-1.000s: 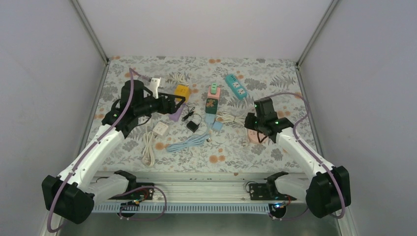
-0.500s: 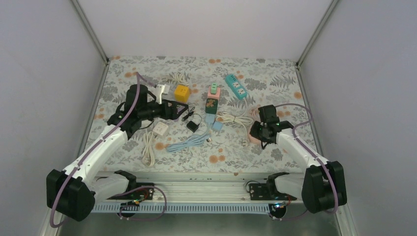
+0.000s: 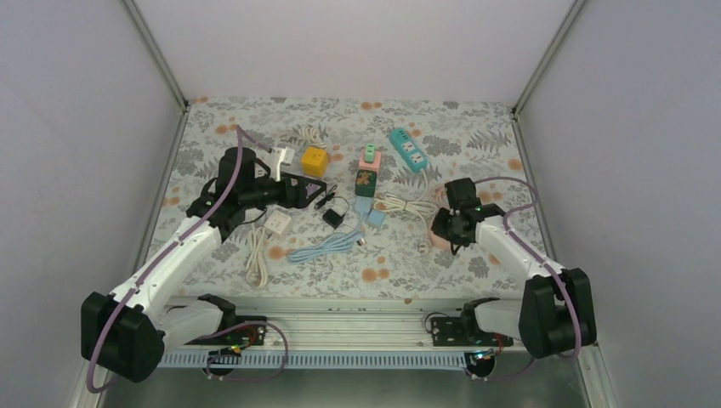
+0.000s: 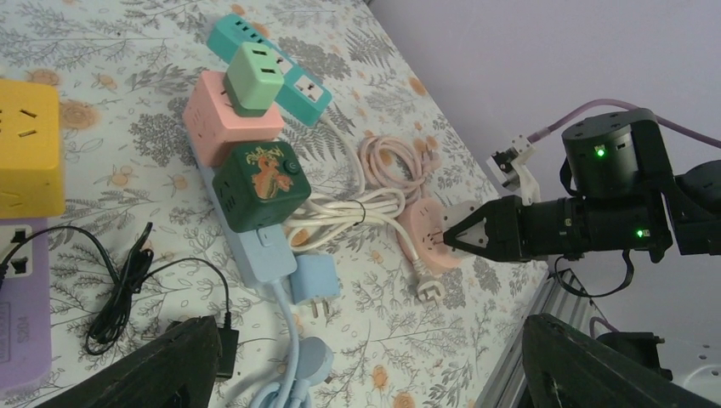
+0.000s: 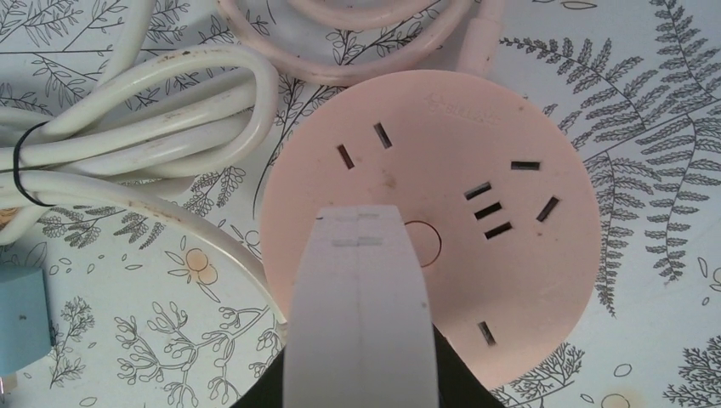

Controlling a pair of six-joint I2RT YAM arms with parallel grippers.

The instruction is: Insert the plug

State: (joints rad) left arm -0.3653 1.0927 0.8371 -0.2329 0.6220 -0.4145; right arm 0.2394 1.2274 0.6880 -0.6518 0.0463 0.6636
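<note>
A round pink socket (image 5: 476, 255) lies flat on the floral cloth and also shows in the top view (image 3: 439, 238). My right gripper (image 5: 360, 214) is closed on a white thing, held over the socket's left part by the centre ring. A white plug (image 4: 428, 291) on a cream cable bundle (image 4: 340, 208) lies just beside the socket, prongs pointing away. My left gripper (image 3: 311, 190) is open and empty, hovering over the middle-left of the table. Its black fingers (image 4: 170, 370) stand wide apart at the bottom of the left wrist view.
A light blue strip (image 4: 251, 246) carries a dark green cube (image 4: 262, 184) and a pink cube (image 4: 234, 115) with a green adapter. A teal strip (image 4: 281, 64), a yellow cube (image 4: 30, 149), a purple strip (image 4: 21, 323), a blue plug (image 4: 313, 280) and a black charger cable (image 4: 127, 280) lie around. The table's front rail (image 3: 340, 327) is near.
My right gripper has come down and a little right onto the pink socket. My left gripper has drawn back slightly towards me. Both are nearly still over the last half second.
</note>
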